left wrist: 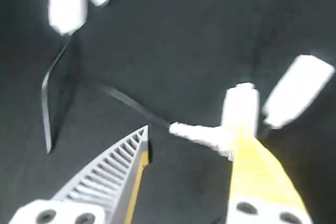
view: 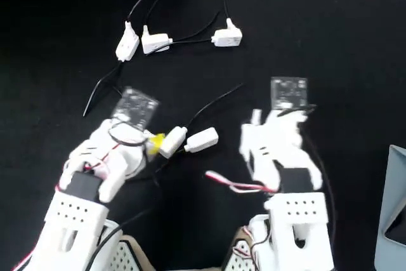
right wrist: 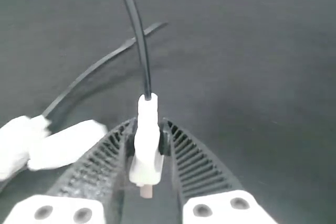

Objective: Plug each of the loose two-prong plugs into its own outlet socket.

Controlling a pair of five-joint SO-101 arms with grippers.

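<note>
My right gripper is shut on a white two-prong plug whose black cable runs away from it; in the high view this gripper sits right of centre. My left gripper is open, low over the black cloth. A white plug lies against the tip of its yellow finger, with a second white piece just beyond. From above, these two pieces lie side by side beside the left gripper. Three white cabled pieces lie at the back.
Black cables loop across the black cloth between the back pieces and the arms. A red and white wire hangs between the arm bases. A grey box edge stands at the right border.
</note>
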